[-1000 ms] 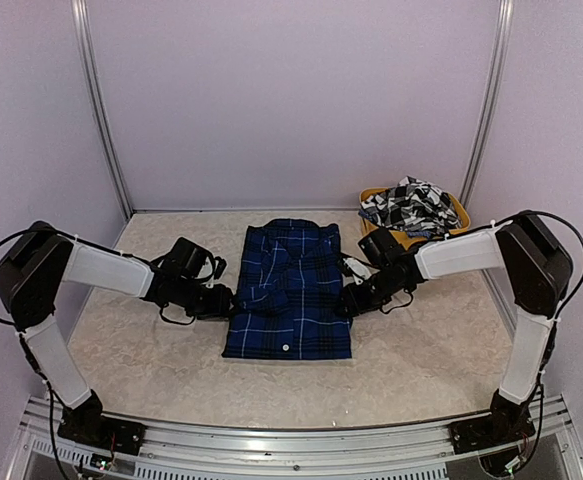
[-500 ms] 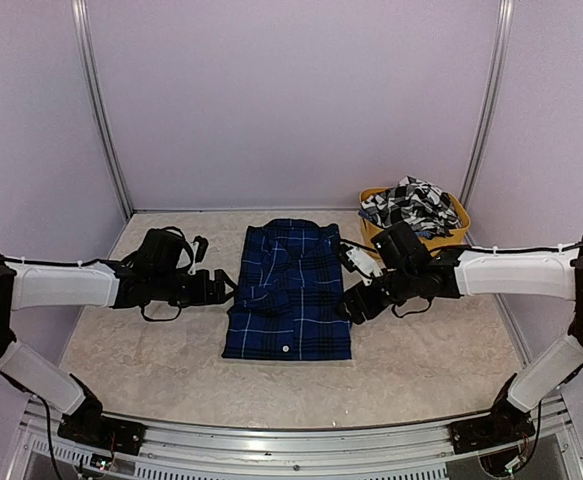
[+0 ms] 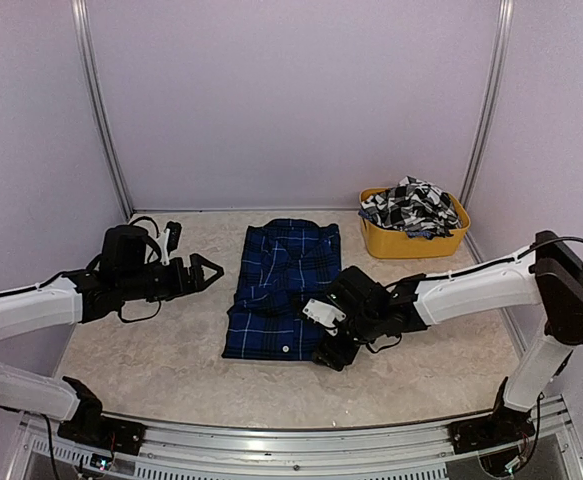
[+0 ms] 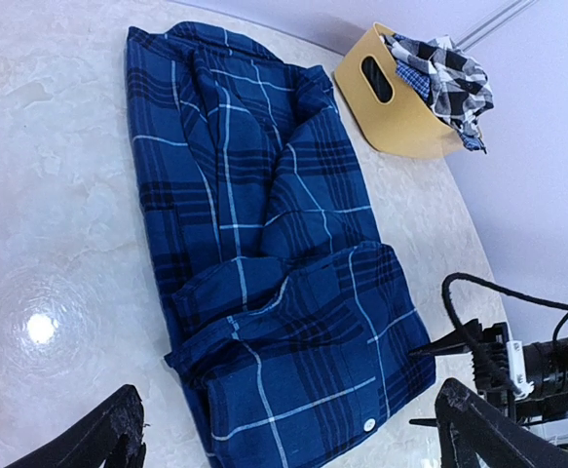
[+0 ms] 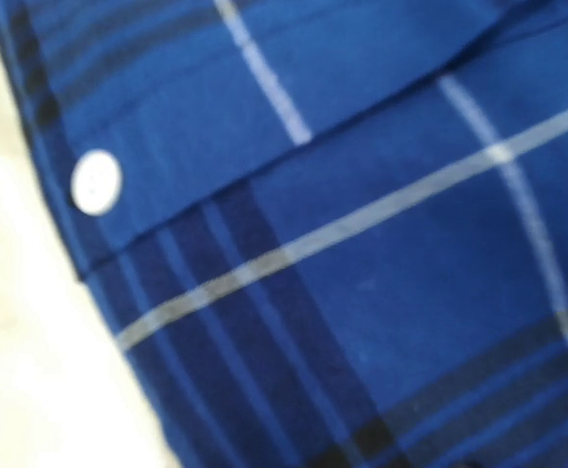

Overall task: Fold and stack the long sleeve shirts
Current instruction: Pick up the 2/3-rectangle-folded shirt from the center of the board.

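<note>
The royal blue plaid long sleeve shirt (image 3: 289, 290) lies folded into a rectangle in the middle of the table, collar at the far end; it also fills the left wrist view (image 4: 264, 244). My left gripper (image 3: 214, 271) hovers left of it, wide open and empty, with its fingertips (image 4: 118, 434) at the bottom corners of its own view. My right gripper (image 3: 323, 350) is at the shirt's near right corner, its fingers apart around the hem (image 4: 437, 385). Its own view is a blurred close-up of blue cloth (image 5: 361, 244) and a white button (image 5: 95, 181). A black-and-white checked shirt (image 3: 409, 205) sits bunched in the tub.
The yellow plastic tub (image 3: 411, 243) stands at the back right near the corner post, also seen from the left wrist (image 4: 400, 112). Purple walls close in the back and sides. The marbled tabletop (image 3: 141, 340) surrounds the shirt.
My left gripper let go, opened wide and drew back left from the shirt's left edge. My right gripper slid from the shirt's right edge down to its near right corner.
</note>
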You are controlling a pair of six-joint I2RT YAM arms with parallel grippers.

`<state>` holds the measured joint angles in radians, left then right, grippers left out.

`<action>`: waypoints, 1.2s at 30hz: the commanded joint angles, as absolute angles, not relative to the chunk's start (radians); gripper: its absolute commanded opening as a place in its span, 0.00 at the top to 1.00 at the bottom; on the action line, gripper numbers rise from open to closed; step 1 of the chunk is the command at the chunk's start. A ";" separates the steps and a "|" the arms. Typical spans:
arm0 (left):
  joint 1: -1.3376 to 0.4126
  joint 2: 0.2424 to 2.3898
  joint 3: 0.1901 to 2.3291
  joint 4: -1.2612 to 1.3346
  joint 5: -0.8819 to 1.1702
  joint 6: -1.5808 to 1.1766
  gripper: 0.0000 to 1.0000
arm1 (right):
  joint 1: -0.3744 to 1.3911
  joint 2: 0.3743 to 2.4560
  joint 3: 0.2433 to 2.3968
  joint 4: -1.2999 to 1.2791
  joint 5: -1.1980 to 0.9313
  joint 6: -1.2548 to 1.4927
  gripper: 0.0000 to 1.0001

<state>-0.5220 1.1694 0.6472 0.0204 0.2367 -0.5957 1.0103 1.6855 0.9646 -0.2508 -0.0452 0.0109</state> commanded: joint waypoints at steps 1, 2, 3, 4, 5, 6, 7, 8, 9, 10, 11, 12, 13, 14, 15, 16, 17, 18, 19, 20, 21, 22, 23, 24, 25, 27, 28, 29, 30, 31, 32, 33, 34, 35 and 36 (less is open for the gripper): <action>-0.464 1.139 0.590 0.051 0.305 -0.647 0.01 | 1.034 1.747 1.005 -0.276 0.017 -0.042 0.29; -0.449 1.132 0.578 0.060 0.319 -0.651 0.01 | 1.036 1.757 1.006 -0.280 0.027 -0.044 0.30; -0.439 1.127 0.568 0.065 0.328 -0.654 0.01 | 1.039 1.762 1.005 -0.283 0.036 -0.046 0.31; -0.432 1.121 0.561 0.066 0.330 -0.655 0.01 | 1.045 1.767 1.003 -0.284 0.039 -0.047 0.32; -0.429 1.117 0.558 0.065 0.332 -0.651 0.01 | 1.053 1.771 1.000 -0.286 0.049 -0.047 0.34; -0.428 1.111 0.558 0.063 0.332 -0.648 0.01 | 1.061 1.774 0.996 -0.289 0.061 -0.047 0.35; -0.428 1.107 0.559 0.060 0.335 -0.645 0.01 | 1.069 1.779 0.991 -0.295 0.079 -0.043 0.36; -0.428 1.101 0.558 0.060 0.341 -0.644 0.01 | 1.075 1.785 0.988 -0.302 0.090 -0.038 0.38; -0.430 1.092 0.560 0.061 0.347 -0.644 0.01 | 1.084 1.790 0.982 -0.307 0.103 -0.029 0.39; -0.430 1.086 0.560 0.062 0.357 -0.645 0.01 | 1.090 1.794 0.975 -0.311 0.113 -0.021 0.41; -0.431 1.079 0.561 0.062 0.367 -0.646 0.01 | 1.099 1.797 0.967 -0.313 0.120 -0.012 0.44; -0.434 1.073 0.563 0.061 0.378 -0.645 0.01 | 1.104 1.799 0.958 -0.312 0.127 -0.004 0.46; -0.435 1.061 0.567 0.058 0.389 -0.642 0.01 | 1.109 1.797 0.948 -0.310 0.133 -0.003 0.49; -0.438 1.052 0.572 0.053 0.394 -0.637 0.01 | 1.114 1.797 0.938 -0.310 0.137 0.027 0.55; -0.443 1.045 0.578 0.044 0.398 -0.632 0.01 | 1.117 1.794 0.929 -0.311 0.139 0.037 0.60; -0.449 1.034 0.583 0.037 0.398 -0.625 0.01 | 1.119 1.791 0.920 -0.312 0.140 0.045 0.65; -0.457 1.027 0.589 0.027 0.396 -0.617 0.01 | 1.122 1.786 0.914 -0.315 0.142 0.053 0.70; -0.468 1.020 0.596 0.016 0.395 -0.602 0.01 | 1.125 1.782 0.909 -0.321 0.143 0.067 0.75; -0.480 1.016 0.602 0.006 0.390 -0.590 0.01 | 1.131 1.776 0.905 -0.327 0.143 0.075 0.80; -0.496 1.006 0.605 0.003 0.383 -0.578 0.01 | 1.137 1.769 0.902 -0.333 0.143 0.088 0.84; -0.516 0.999 0.606 0.003 0.369 -0.564 0.01 | 1.145 1.761 0.898 -0.341 0.140 0.098 0.88; -0.539 0.991 0.604 0.003 0.351 -0.551 0.01 | 1.153 1.753 0.893 -0.351 0.134 0.110 0.92; -0.575 0.971 0.598 0.003 0.324 -0.539 0.01 | 1.162 1.742 0.891 -0.366 0.128 0.125 0.96; -0.604 0.955 0.592 0.007 0.305 -0.525 0.01 | 1.171 1.732 0.885 -0.377 0.123 0.139 1.00; -0.632 0.943 0.582 0.015 0.286 -0.510 0.01 | 1.180 1.720 0.879 -0.387 0.109 0.156 1.00; -0.686 0.913 0.563 0.028 0.251 -0.481 0.01 | 1.198 1.691 0.861 -0.404 0.083 0.186 1.00; -0.711 0.900 0.554 0.036 0.240 -0.470 0.01 | 1.207 1.673 0.851 -0.411 0.068 0.200 1.00; -0.736 0.888 0.541 0.043 0.231 -0.456 0.01 | 1.218 1.648 0.842 -0.420 0.052 0.218 1.00; -0.761 0.883 0.528 0.048 0.219 -0.446 0.01 | 1.224 1.629 0.829 -0.428 0.035 0.233 1.00; -0.791 0.880 0.520 0.052 0.198 -0.439 0.01 | 1.229 1.608 0.819 -0.438 0.014 0.246 1.00; -0.822 0.878 0.511 0.059 0.177 -0.429 0.01 | 1.232 1.587 0.809 -0.447 0.003 0.258 1.00; -0.876 0.880 0.501 0.068 0.151 -0.422 0.01 | 1.235 1.566 0.798 -0.459 -0.039 0.273 1.00; -0.925 0.883 0.493 0.077 0.113 -0.415 0.01 | 1.238 1.543 0.787 -0.465 -0.065 0.284 1.00; -0.972 0.887 0.487 0.085 0.071 -0.409 0.01 | 1.240 1.520 0.777 -0.474 -0.090 0.296 1.00; -1.025 0.899 0.482 0.096 0.030 -0.398 0.01 | 1.243 1.494 0.766 -0.481 -0.112 0.306 1.00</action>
